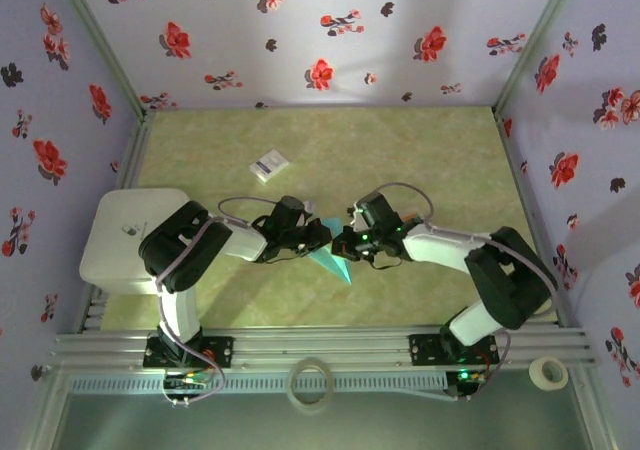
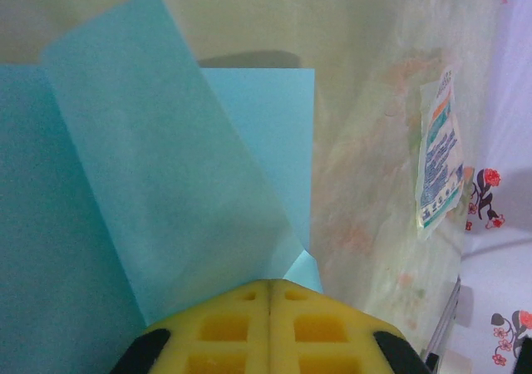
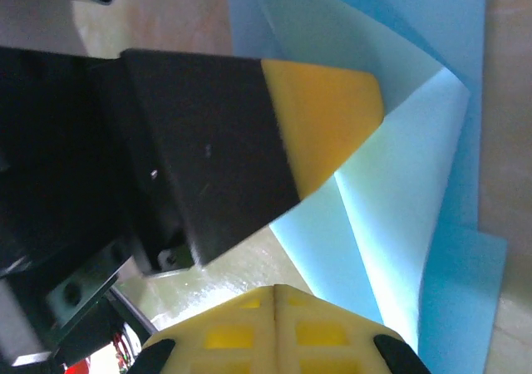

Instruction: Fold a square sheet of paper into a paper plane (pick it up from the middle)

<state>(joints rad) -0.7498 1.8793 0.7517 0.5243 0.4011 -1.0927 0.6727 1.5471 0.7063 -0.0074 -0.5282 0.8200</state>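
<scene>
Got the half-folded teal paper [image 1: 334, 262] lying mid-bench [image 1: 420, 150] right where both arms meet, equally close to each, long axis slanting toward the near edge with the point nearest. Seeing left fingers [image 2: 266, 307] clamped shut on a raised flap, right fingers [image 3: 271, 312] squeezed together too, just beside the sheet's edge, no telling whether pinching it. Can't read the blurry print on the little card [image 2: 439, 158].

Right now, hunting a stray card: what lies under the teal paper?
Green tabletop borders the teal paper; the printed card lies apart, beside it. Directly beneath is hidden by the paper itself.
</scene>
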